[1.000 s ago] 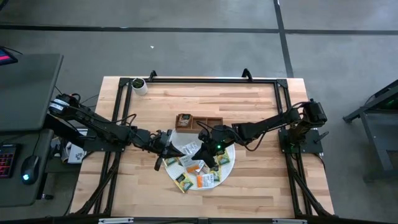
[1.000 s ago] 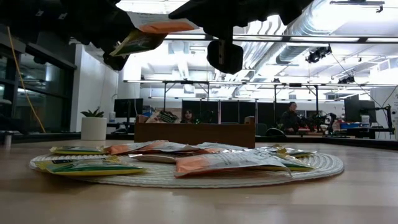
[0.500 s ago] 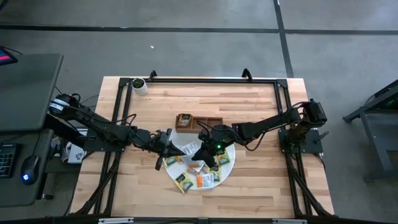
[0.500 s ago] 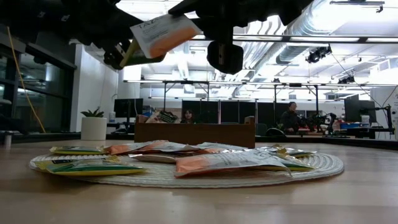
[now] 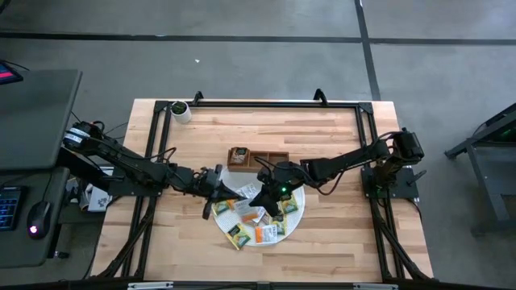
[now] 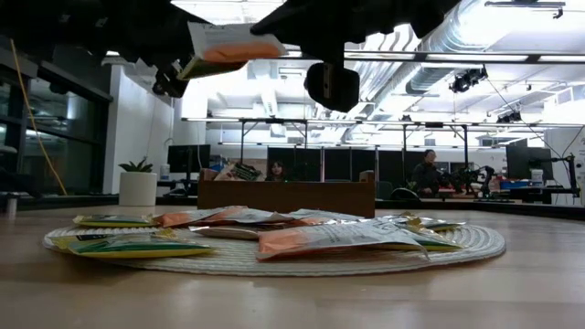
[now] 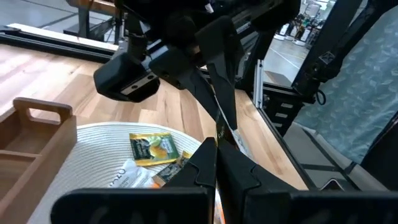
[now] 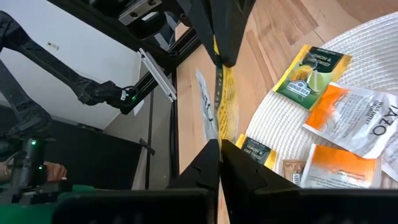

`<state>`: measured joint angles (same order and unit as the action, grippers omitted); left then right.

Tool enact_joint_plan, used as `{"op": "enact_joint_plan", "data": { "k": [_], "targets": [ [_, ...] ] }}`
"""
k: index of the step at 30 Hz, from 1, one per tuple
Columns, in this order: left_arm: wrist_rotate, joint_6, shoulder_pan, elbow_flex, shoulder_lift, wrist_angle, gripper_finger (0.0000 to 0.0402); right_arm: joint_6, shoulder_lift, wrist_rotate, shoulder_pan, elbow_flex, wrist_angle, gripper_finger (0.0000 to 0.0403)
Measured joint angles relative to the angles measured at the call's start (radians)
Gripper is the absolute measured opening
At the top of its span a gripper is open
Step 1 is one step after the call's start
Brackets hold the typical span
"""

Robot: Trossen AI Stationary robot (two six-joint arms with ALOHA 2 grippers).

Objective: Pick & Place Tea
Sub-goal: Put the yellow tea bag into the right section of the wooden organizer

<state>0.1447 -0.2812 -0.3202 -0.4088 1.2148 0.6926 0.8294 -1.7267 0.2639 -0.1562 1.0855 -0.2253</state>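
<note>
Both grippers, left [image 5: 216,192] and right [image 5: 260,192], hold packets [image 6: 228,43] clenched above mat [image 5: 295,216]; next: carry to tray [image 5: 278,154].

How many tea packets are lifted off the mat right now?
2: an orange-and-white packet and a green-yellow packet just beside it, both in the air above the mat. Others may be hidden.

grey concrete floor [image 5: 266,64], dark desk [image 5: 36,121] at table's left, ceiling ducts [image 6: 512,41], bright ceiling lights, monitors behind
</note>
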Motion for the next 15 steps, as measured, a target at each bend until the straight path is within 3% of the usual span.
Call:
{"op": "enact_joint_plan", "data": {
  "k": [12, 15],
  "targets": [
    [0.118, 0.058, 0.008, -0.001, -0.052, -0.030, 0.0000, 0.009, 0.001, -0.010, -0.005, 0.002, 0.011, 0.0002],
    [0.146, 0.063, 0.038, -0.001, -0.079, -0.035, 0.0000, 0.011, 0.001, 0.030, -0.011, -0.001, 0.036, 0.0001]
  ]
}}
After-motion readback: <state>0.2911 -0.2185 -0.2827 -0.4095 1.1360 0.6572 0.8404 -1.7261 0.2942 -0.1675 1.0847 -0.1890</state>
